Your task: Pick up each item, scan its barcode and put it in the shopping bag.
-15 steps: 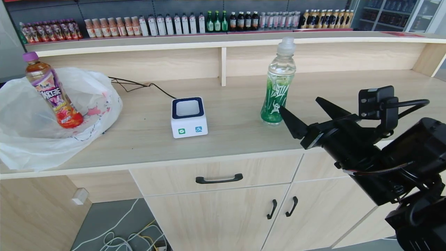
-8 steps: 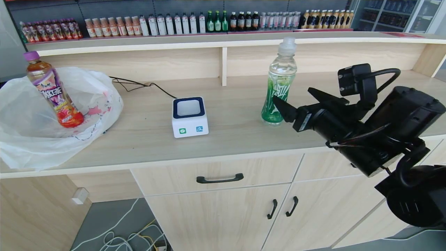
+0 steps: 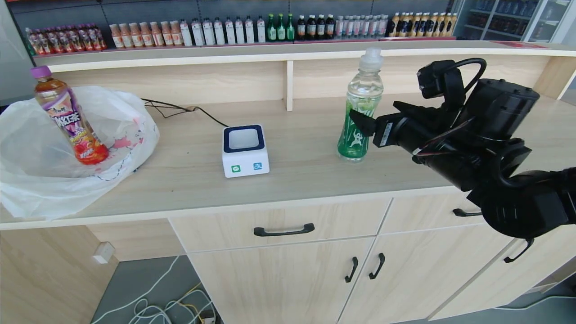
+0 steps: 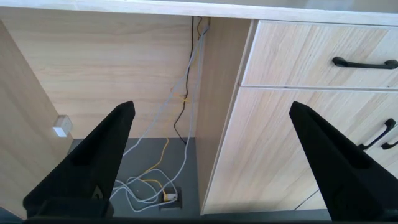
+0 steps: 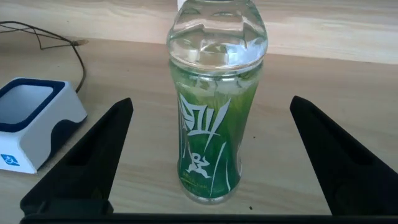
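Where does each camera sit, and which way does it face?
Head view: on the robot's head, facing forward and down at the counter, green bottle, scanner and shopping bag; the right pincer shows.
Left wrist view: below counter height, facing the cabinet and floor cables; the open left pincer shows.
Right wrist view: over the counter, facing the green bottle close up; the open right pincer shows.
Shared: head and right wrist views both show green bottle and scanner.
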Available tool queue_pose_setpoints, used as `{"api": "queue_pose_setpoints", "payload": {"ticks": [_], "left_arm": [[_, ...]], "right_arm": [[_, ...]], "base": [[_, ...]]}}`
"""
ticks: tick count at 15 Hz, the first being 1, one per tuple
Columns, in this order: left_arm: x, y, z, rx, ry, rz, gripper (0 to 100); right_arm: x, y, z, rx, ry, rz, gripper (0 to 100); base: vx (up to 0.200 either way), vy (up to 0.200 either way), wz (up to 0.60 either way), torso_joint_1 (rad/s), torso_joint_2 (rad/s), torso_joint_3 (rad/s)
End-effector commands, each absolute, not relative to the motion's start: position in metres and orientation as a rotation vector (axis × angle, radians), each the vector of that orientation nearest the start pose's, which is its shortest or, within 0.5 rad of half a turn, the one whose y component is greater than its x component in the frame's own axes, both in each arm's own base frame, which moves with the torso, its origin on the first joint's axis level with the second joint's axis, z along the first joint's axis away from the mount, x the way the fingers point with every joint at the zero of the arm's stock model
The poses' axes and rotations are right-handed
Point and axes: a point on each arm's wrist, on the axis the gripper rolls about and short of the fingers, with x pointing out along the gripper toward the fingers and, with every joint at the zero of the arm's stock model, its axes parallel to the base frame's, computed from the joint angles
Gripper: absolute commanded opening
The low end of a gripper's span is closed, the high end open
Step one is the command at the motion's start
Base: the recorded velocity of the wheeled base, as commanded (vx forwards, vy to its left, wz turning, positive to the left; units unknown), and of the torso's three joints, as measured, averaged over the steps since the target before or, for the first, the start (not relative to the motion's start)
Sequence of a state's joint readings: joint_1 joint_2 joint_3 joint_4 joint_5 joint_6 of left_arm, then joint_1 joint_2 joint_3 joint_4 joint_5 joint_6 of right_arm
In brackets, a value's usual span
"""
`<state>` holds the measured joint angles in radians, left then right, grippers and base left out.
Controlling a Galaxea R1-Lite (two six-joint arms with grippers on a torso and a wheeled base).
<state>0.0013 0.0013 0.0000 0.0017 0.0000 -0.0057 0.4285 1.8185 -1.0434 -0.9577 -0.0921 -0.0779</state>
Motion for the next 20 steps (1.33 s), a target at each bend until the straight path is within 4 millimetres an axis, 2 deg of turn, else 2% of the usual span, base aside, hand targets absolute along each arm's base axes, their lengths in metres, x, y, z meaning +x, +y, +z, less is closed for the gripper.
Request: {"api": "queue_pose_setpoints", "payload": {"ticks": [1,5,13,20], "left_arm": [[-0.023,0.0,0.075,-0.006,0.003,0.002,100],[-0.023,0.0,0.075,-0.006,0.003,0.002,100],[-0.023,0.0,0.075,-0.006,0.003,0.0,100],[-0.023,0.0,0.075,-0.006,0.003,0.002,100]], "right_arm": [[0.332,0.145,0.23,-0.037,-0.163,0.319,100],[0.348,0.15,0.218,-0.04,-0.145,0.316,100],[0.383,0.16,0.217,-0.031,-0.19,0.316,100],[0.398,0.166,0.218,-0.024,-0.22,0.314,100]], "base": [[0.0,0.0,0.0,0.0,0.0,0.0],[0.0,0.0,0.0,0.0,0.0,0.0],[0.0,0.0,0.0,0.0,0.0,0.0],[0.0,0.0,0.0,0.0,0.0,0.0]]}}
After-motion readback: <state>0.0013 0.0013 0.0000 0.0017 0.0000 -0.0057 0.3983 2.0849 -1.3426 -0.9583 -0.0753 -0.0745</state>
